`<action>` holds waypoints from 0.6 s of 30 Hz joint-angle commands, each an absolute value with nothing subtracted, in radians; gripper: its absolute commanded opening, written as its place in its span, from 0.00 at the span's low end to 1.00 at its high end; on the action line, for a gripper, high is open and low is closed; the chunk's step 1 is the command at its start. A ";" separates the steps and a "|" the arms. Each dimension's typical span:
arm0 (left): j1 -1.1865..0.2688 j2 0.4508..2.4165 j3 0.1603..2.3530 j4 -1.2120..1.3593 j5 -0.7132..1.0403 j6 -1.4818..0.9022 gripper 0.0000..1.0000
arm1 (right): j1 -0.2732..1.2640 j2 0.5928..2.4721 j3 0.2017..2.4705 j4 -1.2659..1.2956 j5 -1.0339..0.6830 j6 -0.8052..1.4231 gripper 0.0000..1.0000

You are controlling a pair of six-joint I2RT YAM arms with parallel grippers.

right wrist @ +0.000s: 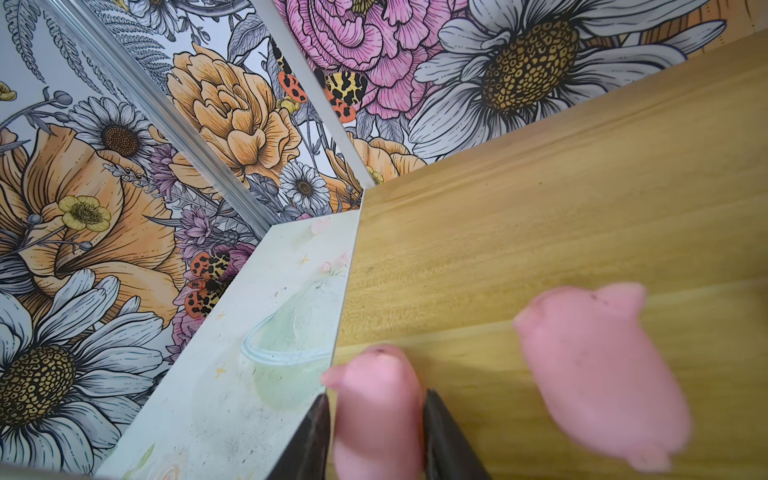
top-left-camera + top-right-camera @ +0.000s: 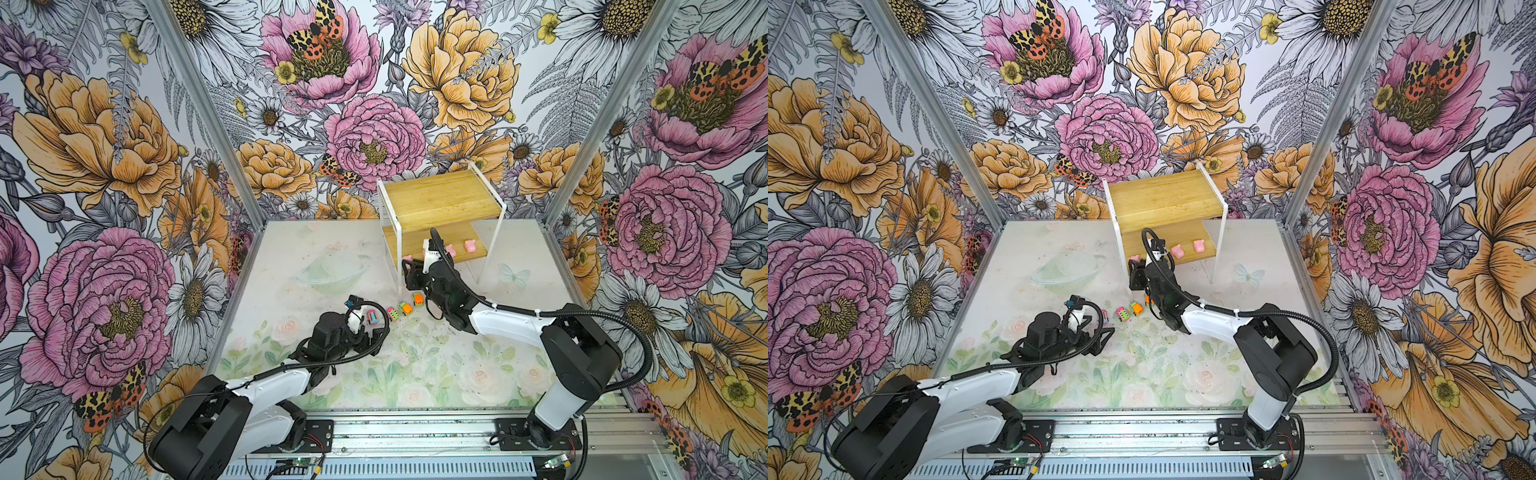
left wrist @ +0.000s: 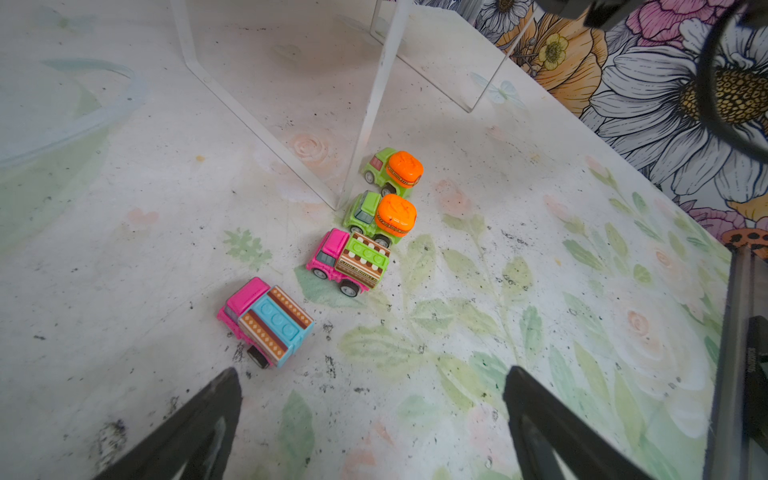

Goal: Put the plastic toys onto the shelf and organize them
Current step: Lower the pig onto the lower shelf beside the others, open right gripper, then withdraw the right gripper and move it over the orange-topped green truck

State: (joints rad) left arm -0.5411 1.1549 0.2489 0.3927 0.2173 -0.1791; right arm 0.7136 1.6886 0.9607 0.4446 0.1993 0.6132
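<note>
Right gripper [image 1: 375, 395] is placed at the left end of the lower board [image 2: 1187, 241] of the shelf [image 2: 440, 199]. Its jaws are narrowly apart w/ a pink pig [image 1: 374, 370] between them, right at the board's left edge. The fingers [image 1: 316, 432] are seen close on both flanks, but whether the pig is gripped or let go can't be told. That spot is judged to be chosen so the row is closed off at the edge. A second pig [image 1: 598, 374] lies just beside it. A third pig [image 2: 449, 249] and fourth pig [image 2: 470, 246] are lined up along the same board twd its right end. All 4 pigs are thus carried by the lower board, and nothing is seen on the upper board [image 2: 1163, 195].

Left gripper [image 3: 374, 374] is held wide open w/ nothing in it, low over the table [image 3: 124, 249] and near the blue-trim car [image 3: 266, 322]. Its pose is judged as readiness for the cars, prob. meant for the upper board. The cars stand in a line mid-table. After the blue-trim car come the green-trim car [image 3: 351, 262], the near orange car [image 3: 382, 216] and the far orange car [image 3: 395, 170]. The last two are just beside the shelf leg [image 3: 374, 104].
</note>
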 commanded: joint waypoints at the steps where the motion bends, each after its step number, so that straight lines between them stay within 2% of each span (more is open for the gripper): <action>1: -0.549 1.153 0.267 0.408 0.208 -0.164 0.99 | 0.718 1.692 0.965 0.367 0.222 0.619 0.42; 8: -0.550 1.152 0.267 0.408 0.206 -0.163 0.99 | 0.718 1.669 0.956 0.364 0.225 0.615 0.45; 14: -0.551 1.152 0.267 0.408 0.206 -0.164 0.99 | 0.718 1.621 0.923 0.348 0.221 0.612 0.56; 18: -0.551 1.152 0.268 0.408 0.204 -0.164 0.99 | 0.718 1.571 0.883 0.324 0.215 0.596 0.59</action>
